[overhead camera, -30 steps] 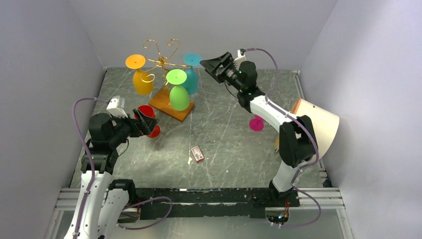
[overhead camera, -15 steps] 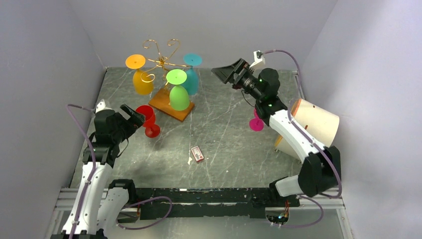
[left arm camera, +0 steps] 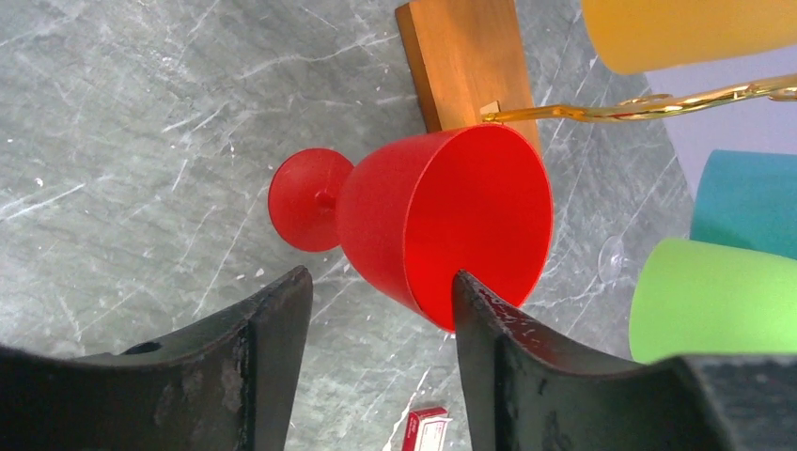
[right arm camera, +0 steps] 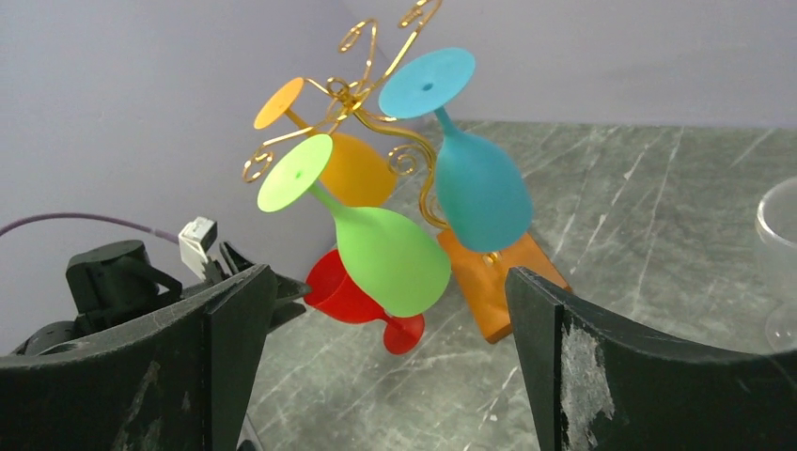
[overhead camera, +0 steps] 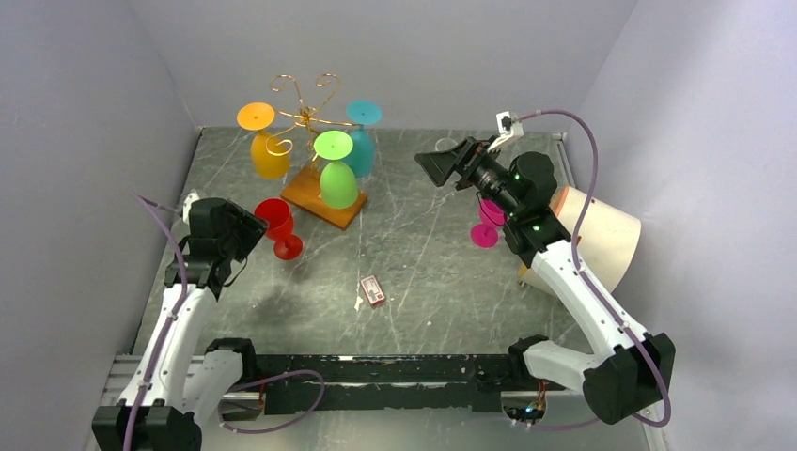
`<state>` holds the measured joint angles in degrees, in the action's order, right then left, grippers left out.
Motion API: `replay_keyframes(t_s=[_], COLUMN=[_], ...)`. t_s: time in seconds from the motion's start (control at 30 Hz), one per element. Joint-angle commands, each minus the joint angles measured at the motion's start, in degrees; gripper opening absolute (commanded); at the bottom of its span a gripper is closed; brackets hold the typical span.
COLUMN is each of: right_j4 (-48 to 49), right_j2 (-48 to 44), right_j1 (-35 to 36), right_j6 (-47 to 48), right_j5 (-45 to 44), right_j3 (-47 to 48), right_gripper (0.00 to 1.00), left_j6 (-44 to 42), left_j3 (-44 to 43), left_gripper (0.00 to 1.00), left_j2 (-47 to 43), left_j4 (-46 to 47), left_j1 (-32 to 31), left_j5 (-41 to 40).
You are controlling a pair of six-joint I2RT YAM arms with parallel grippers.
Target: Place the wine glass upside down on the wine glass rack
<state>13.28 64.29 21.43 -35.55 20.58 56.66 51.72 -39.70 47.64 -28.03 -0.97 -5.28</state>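
The gold wire wine glass rack (overhead camera: 303,105) stands on its brown wooden base (overhead camera: 324,202) at the back left. An orange glass (overhead camera: 269,150), a green one (overhead camera: 337,181) and a teal one (overhead camera: 361,146) hang from it upside down. A red wine glass (overhead camera: 275,222) stands upright on the table in front of the base. My left gripper (overhead camera: 248,230) is level with its bowl (left arm camera: 442,221); the jaws are open, one fingertip (left arm camera: 467,287) at the rim and the other clear of the bowl's outer wall. My right gripper (overhead camera: 432,162) hangs open and empty in the air, facing the rack (right arm camera: 376,94).
A pink glass (overhead camera: 485,231) stands by the right arm, and a clear glass (right arm camera: 782,263) shows at the right edge of the right wrist view. A white cone-shaped shade (overhead camera: 601,230) lies at the far right. A small red and white box (overhead camera: 373,290) lies mid-table.
My left gripper has come down to the red glass, and its jaws have narrowed. The right arm has pulled back to the right, away from the rack.
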Motion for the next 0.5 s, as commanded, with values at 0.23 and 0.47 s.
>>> replay_keyframes(t_s=[0.23,0.47], right_j4=[-2.01,-2.09], right_j2=[-1.61,-2.49], right_j1=[-0.16,-0.08], right_j6=[1.22,1.06], right_j5=[1.21,0.55], right_j3=[-0.97,-1.64], right_gripper=[0.90,0.89], left_j6=[-0.07,-1.39], left_j3=[-0.50,-1.85], left_gripper=[0.41,0.22], left_j2=[3.10,2.96], left_j4=[4.14,1.39], left_j1=[-0.35,-0.35], left_j5=[0.26,-1.28])
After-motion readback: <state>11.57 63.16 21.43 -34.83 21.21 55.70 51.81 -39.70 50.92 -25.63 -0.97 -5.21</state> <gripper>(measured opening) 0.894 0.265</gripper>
